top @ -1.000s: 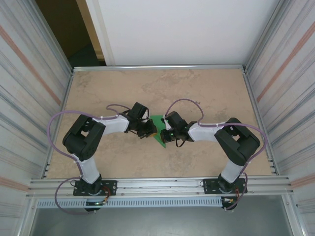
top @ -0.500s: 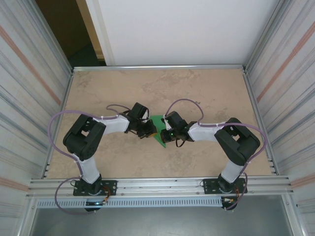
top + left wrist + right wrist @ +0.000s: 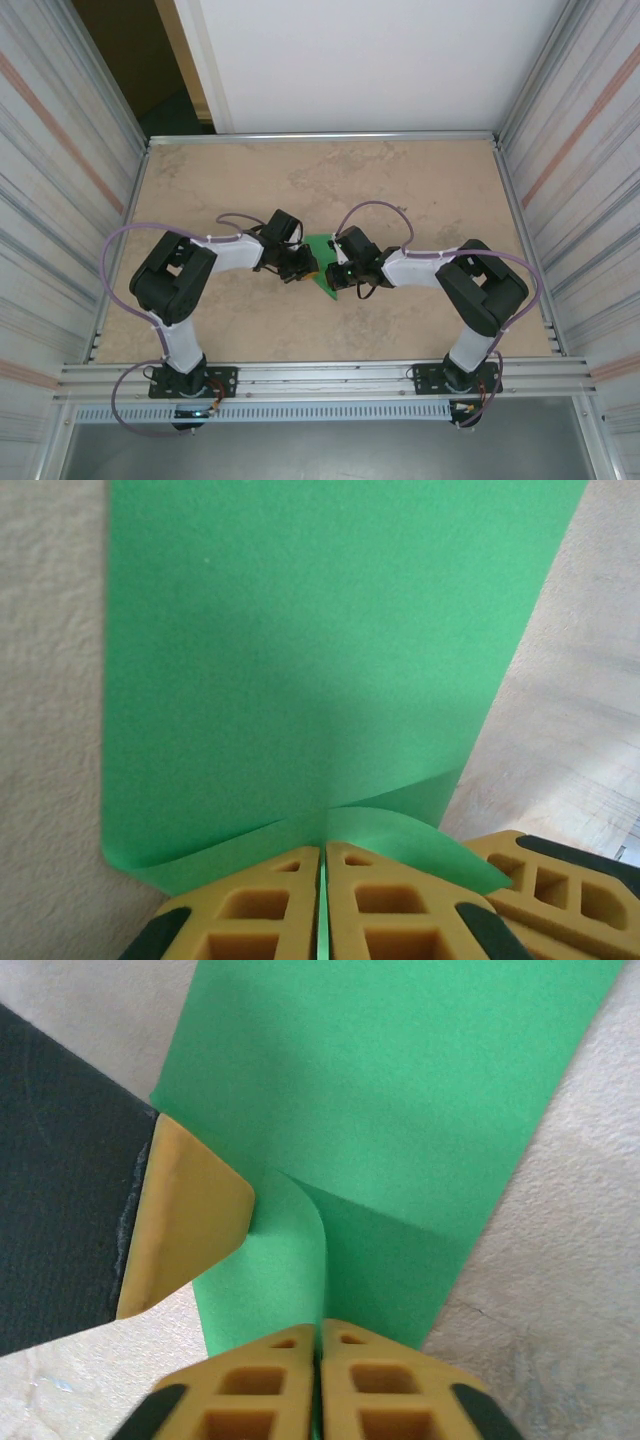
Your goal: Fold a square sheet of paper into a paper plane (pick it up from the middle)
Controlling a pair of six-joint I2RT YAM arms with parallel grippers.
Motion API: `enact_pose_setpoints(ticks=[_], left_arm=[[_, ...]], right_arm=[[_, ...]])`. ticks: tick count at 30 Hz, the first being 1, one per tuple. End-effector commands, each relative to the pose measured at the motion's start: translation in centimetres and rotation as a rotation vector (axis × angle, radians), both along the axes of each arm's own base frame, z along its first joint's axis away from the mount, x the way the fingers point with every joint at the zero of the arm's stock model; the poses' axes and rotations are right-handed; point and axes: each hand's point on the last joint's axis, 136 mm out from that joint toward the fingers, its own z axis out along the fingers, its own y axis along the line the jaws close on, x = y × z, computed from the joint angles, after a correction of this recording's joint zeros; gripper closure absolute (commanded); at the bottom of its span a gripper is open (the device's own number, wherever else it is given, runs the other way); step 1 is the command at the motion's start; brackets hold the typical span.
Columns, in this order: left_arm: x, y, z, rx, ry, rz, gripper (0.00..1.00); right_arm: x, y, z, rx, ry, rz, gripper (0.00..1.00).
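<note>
The square sheet of paper is bright green and folded, lying on the table between the two arms, its point toward the near edge. My left gripper is shut on the sheet's left side; in the left wrist view the yellow fingers pinch a raised edge of the paper. My right gripper is shut on the opposite side, its fingers closed on a curled flap of the paper. The left gripper's fingertip touches that flap from the left.
The tan table is ringed by a metal rail and corrugated side walls. Both arm bases sit on the near rail. Open tabletop lies behind and to both sides of the grippers.
</note>
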Motion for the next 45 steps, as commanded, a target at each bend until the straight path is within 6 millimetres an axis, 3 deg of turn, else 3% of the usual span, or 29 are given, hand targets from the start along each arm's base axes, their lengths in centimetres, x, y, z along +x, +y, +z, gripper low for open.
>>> enact_pose_setpoints(ticks=[1, 4, 11, 17, 22, 33, 45], left_arm=[[-0.7, 0.9, -1.6, 0.075, 0.026, -0.010, 0.89], [-0.9, 1.3, -2.1, 0.096, 0.033, -0.012, 0.89], [-1.2, 1.9, -3.1, 0.118, 0.050, -0.008, 0.89], [-1.0, 1.9, -2.8, 0.114, 0.042, -0.008, 0.89], [-0.9, 1.8, -2.8, 0.113, 0.040, -0.009, 0.89], [-0.8, 1.7, -2.8, 0.110, 0.041, -0.013, 0.89], [-0.9, 1.5, -2.6, 0.101, 0.042, -0.027, 0.89]], right_arm=[[0.1, -1.0, -0.7, -0.031, 0.046, -0.067, 0.81], [0.6, -1.3, 0.4, -0.014, 0.037, -0.108, 0.70], [1.1, -2.5, 3.7, 0.021, 0.006, -0.170, 0.57], [0.9, -3.7, 5.9, 0.054, -0.018, -0.183, 0.56], [-0.6, -1.6, 7.1, 0.159, 0.031, -0.052, 0.63], [-1.5, 1.7, 4.7, 0.172, 0.145, 0.042, 0.85], [-0.9, 2.5, 2.3, 0.136, 0.204, 0.051, 0.94]])
